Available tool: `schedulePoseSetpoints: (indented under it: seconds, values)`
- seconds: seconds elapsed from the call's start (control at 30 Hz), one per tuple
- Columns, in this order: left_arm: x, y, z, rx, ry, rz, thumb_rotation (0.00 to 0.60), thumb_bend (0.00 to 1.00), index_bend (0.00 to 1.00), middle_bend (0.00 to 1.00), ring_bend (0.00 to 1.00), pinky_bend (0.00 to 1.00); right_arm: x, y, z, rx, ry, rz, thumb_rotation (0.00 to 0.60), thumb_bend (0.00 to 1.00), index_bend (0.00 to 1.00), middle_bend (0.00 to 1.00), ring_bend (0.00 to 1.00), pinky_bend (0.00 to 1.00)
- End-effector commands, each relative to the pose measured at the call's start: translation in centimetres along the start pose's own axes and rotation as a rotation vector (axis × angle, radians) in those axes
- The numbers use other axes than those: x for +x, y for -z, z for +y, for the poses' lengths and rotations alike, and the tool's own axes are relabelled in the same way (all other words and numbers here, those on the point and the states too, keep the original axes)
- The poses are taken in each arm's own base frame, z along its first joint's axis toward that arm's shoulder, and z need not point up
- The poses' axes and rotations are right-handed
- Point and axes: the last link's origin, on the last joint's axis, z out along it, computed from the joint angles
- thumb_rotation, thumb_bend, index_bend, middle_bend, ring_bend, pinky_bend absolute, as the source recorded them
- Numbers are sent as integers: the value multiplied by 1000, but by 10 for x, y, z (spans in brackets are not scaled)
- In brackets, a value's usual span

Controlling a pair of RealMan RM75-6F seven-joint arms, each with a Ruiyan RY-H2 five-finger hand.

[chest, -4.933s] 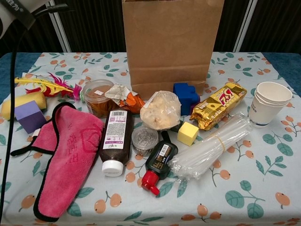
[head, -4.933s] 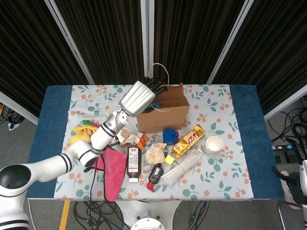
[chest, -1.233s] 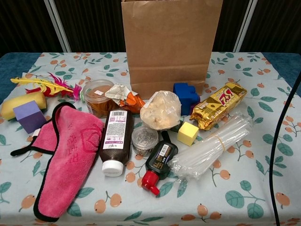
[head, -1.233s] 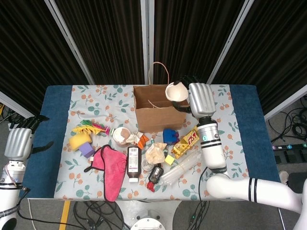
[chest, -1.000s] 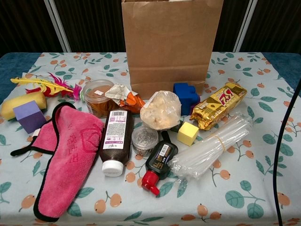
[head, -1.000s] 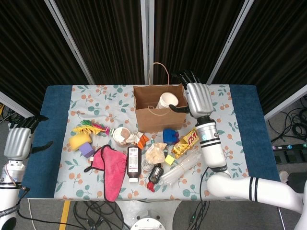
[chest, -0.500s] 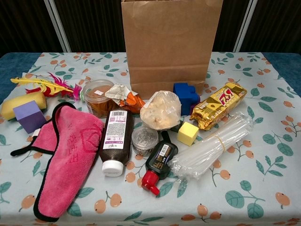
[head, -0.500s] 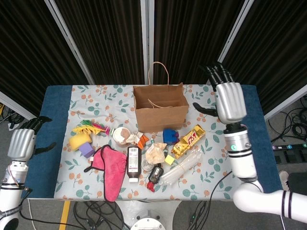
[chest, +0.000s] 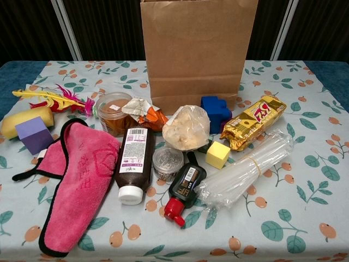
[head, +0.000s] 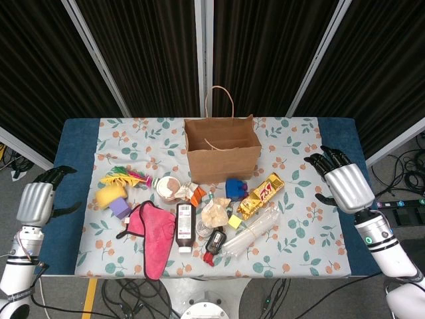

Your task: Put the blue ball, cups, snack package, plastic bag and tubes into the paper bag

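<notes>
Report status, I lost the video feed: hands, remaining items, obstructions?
Left hand and right hand open, off-table. Snack package, tubes, plastic bag on the table before paper bag. Nothing blocking.

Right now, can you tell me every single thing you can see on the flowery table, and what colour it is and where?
brown paper bag: 1, table's back middle, upright
gold snack package: 1, right of the bag
clear plastic tubes bundle: 1, front right
clear plastic bag of pale food: 1, middle
blue block: 1, by the bag's base
yellow cube: 1, middle
dark bottle with white cap: 1, lying front middle
black bottle with red cap: 1, front
pink cloth: 1, front left
purple cube: 1, left
yellow sponge: 1, left
feathery yellow and pink toy: 1, left back
left hand: silver, off the left edge, empty
right hand: silver, right edge, empty
</notes>
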Motion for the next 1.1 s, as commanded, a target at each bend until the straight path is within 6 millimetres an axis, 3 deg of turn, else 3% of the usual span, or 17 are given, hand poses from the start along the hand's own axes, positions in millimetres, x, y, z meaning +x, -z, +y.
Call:
schedulePoseSetpoints:
  seconds: [0.03, 0.4, 0.7, 1.1]
  values:
    - [-1, 2, -1, -6, -6, -5, 600, 173, 336, 359, 284, 339, -47, -8, 3, 167, 237, -131, 600, 0, 211, 226, 98, 174]
    - [2, 5, -4, 5, -17, 11, 600, 173, 332, 357, 284, 338, -92, -52, -24, 295, 381, -252, 600, 0, 223, 213, 98, 175]
    - [0, 0, -4, -70, -105, 49, 600, 174, 332, 357, 272, 334, -116, -81, -38, 250, 348, -247, 600, 0, 207, 182, 76, 176]
    - [-1, -3, -9, -72, -110, 43, 600, 174, 333, 357, 271, 335, -151, -91, -68, 241, 280, -214, 600, 48, 203, 184, 73, 177]
